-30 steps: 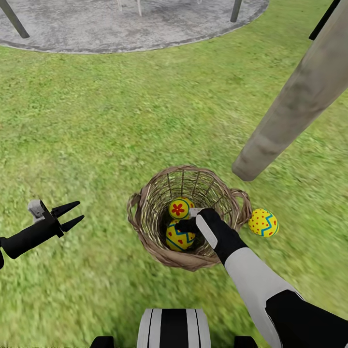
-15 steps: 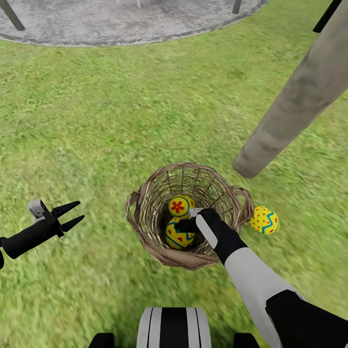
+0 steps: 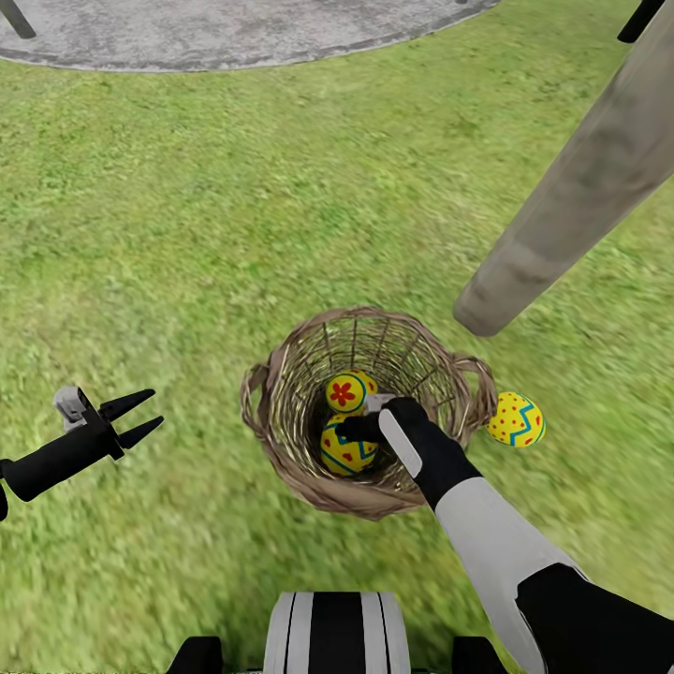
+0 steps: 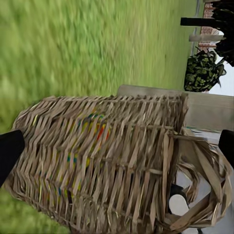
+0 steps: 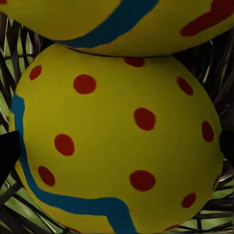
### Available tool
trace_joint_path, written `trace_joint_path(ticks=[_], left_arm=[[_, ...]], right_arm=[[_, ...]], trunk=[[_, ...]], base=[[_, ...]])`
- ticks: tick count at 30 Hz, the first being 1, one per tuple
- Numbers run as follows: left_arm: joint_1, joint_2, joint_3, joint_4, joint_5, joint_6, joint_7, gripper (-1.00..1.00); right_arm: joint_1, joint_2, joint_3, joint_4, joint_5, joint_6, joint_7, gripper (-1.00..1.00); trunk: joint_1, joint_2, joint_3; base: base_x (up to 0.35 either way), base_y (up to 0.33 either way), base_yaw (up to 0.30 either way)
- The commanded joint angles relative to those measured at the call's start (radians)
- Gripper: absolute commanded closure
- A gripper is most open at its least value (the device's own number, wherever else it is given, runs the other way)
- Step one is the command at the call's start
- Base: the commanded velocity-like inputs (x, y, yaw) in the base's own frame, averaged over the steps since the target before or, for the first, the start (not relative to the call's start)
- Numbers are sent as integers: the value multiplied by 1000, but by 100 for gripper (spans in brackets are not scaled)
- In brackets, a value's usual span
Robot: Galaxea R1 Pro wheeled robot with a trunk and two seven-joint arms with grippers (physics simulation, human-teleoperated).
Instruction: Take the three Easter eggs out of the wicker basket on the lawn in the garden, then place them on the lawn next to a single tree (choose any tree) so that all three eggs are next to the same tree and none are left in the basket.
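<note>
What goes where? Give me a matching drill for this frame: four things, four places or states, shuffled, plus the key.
Things:
1. Flower egg
2. Zigzag egg
3. Left claw
4. Right claw

Places or states:
A. On the lawn beside the wicker basket, near the tree trunk
B. Open, over the grass, apart from the basket
C. Down inside the basket, at the lower egg
D. Inside the basket, on its far side

Pairs: 1-D, 2-A, 3-B, 4-C
</note>
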Motion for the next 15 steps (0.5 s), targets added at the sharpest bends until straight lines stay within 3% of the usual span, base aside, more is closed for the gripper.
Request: trace_joint_path(ticks=[1,15], left_arm=[[-1,0,1,1,-5,4,-6,-100],[-1,0,1,1,-5,6,-6,-100]], right_arm=[[0,-1,2,60,-7,2,-10,100],[0,-1,2,63,-7,2,-10,100]], trunk=[[0,0,-1],[-3,1,23]], base=[[0,0,0],[0,0,0]])
